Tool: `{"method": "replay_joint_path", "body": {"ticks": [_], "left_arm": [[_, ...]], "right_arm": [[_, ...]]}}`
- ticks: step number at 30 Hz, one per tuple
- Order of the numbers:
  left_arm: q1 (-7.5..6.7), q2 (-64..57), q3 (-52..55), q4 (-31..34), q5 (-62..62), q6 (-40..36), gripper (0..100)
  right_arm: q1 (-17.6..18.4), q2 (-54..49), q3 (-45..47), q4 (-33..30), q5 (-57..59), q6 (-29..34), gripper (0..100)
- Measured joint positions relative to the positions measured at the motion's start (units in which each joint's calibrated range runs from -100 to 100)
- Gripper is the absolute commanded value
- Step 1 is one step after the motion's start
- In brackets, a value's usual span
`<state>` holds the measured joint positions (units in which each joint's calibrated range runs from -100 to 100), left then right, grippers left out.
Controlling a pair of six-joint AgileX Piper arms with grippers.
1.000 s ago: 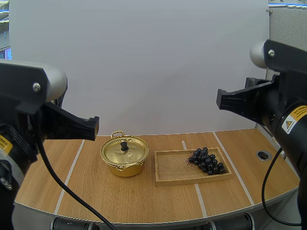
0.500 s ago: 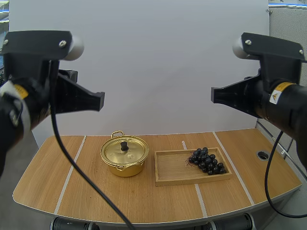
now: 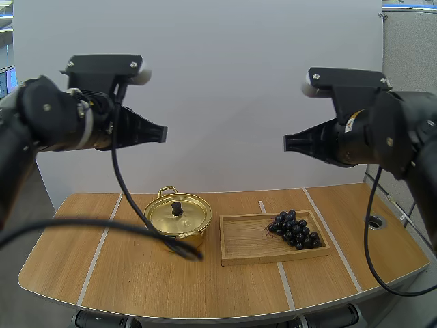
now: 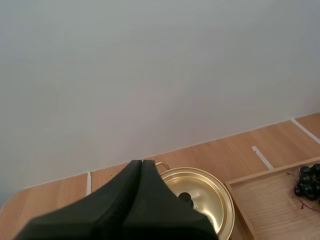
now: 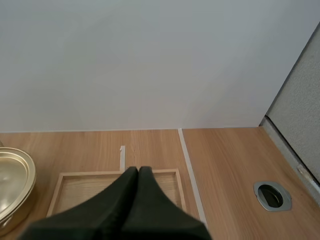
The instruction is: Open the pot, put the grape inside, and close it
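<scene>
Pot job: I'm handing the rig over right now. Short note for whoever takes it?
Claws: left claw shut on nothing, high over the table on the pot side; right claw shut on nothing, high on the wooden tray side.
Things: lid on the pot; grapes at the tray's right end.
Done: nothing yet.
Left: lift the lid, put the grapes in, lid back on.

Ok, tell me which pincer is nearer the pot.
Left. The left pincer hangs high, almost above the pot; the right pincer hangs as high but over the tray, off to the pot's side.
</scene>
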<state>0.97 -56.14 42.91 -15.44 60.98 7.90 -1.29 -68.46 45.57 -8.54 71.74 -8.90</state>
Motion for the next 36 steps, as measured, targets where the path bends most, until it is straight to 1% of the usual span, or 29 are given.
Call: {"method": "replay_joint_path", "body": {"ticks": [2,7,10,11,12,15,16,17,18,19,36], "left_arm": [[0.00,4.01,0.00,-1.46,0.00,1.86,0],[0.00,10.63,0.00,-2.25,0.15,3.59,0],[0.00,13.43,0.00,-2.35,0.49,3.79,10],[0.00,14.00,0.00,-2.35,0.49,3.90,19],[0.00,14.39,0.00,-2.35,0.49,3.89,25],[0.00,15.11,0.00,-2.35,0.49,3.89,62],[0.00,15.34,0.00,-2.35,0.49,3.89,72],[0.00,15.37,0.00,-2.35,0.49,3.89,87],[0.00,15.41,0.00,-2.35,0.49,3.89,97],[0.00,15.41,0.00,-2.49,0.49,3.99,100],[0.00,15.41,0.00,-2.62,1.60,4.29,100]], "right_arm": [[0.00,1.78,0.00,0.00,0.00,0.00,0],[0.00,4.93,0.00,0.00,0.00,0.00,0],[0.00,5.89,0.00,0.00,0.00,0.00,0],[0.00,6.00,0.00,0.00,0.00,0.29,0],[0.00,6.04,0.00,0.00,0.00,0.74,0],[0.00,6.15,0.00,0.00,0.00,4.02,0],[0.00,6.15,0.00,0.00,0.00,5.72,0],[0.00,6.15,0.00,0.00,0.00,6.57,0],[0.00,6.15,0.00,0.00,0.00,7.23,0],[0.00,6.15,0.00,0.00,0.00,7.81,0],[0.00,6.15,0.00,0.00,0.00,8.42,0]]}}
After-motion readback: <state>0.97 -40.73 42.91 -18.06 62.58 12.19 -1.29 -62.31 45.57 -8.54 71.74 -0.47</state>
